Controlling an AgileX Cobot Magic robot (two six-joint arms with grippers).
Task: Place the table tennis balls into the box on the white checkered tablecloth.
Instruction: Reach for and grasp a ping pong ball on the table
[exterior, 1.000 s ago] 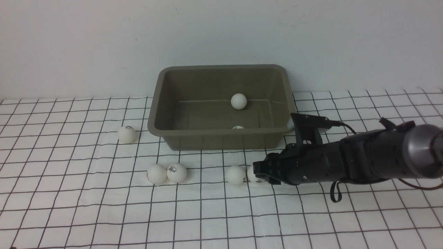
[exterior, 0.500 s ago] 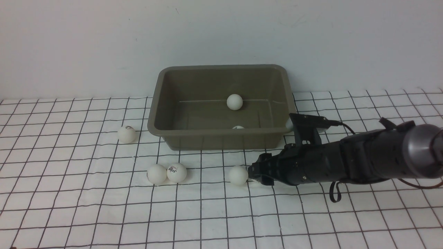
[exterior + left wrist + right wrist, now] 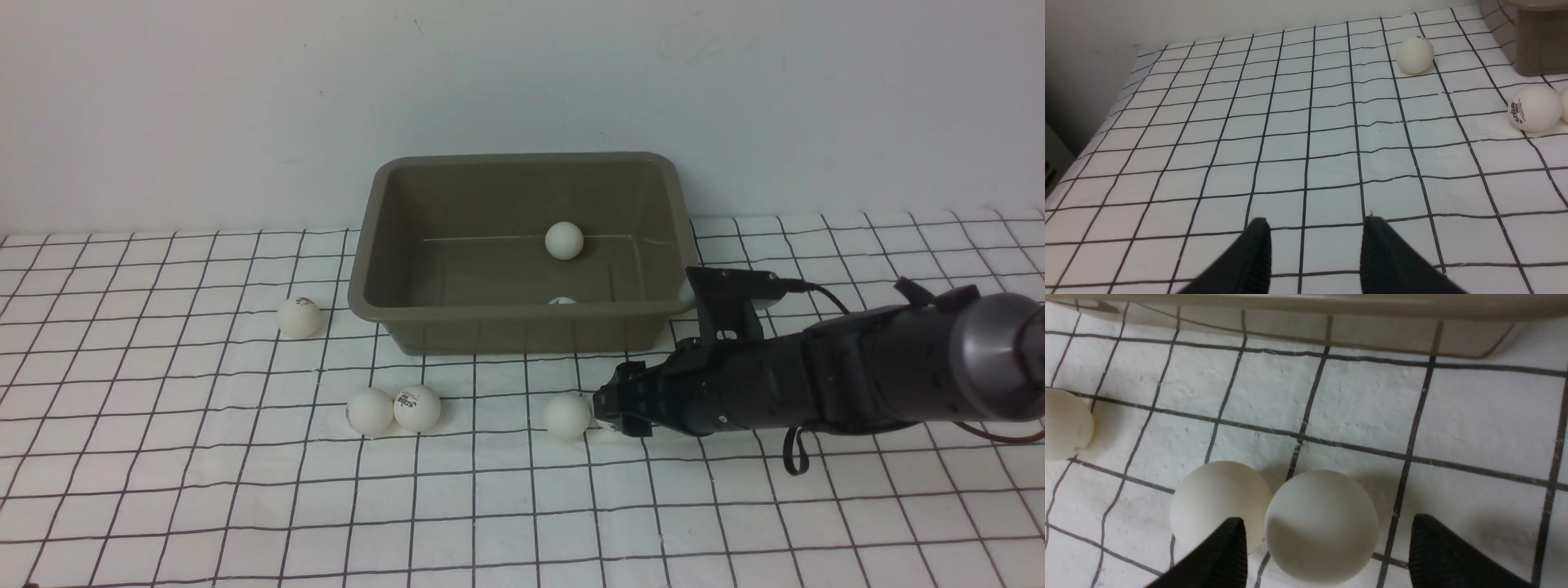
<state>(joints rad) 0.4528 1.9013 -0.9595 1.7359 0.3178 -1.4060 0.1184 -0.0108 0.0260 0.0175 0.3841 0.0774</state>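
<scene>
Box point(image 3: 490, 331) long axis left-right, opening upward.

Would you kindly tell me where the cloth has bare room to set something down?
The tablecloth is bare all along its near edge, and left of the lone ball. It is crowded between the box and the ball pair, and round the right gripper.

One table tennis ball point(image 3: 1535, 108) carries a small dark-and-red printed logo, its lettering too small to read; a second ball point(image 3: 1414, 55) shows a tiny unreadable mark.
</scene>
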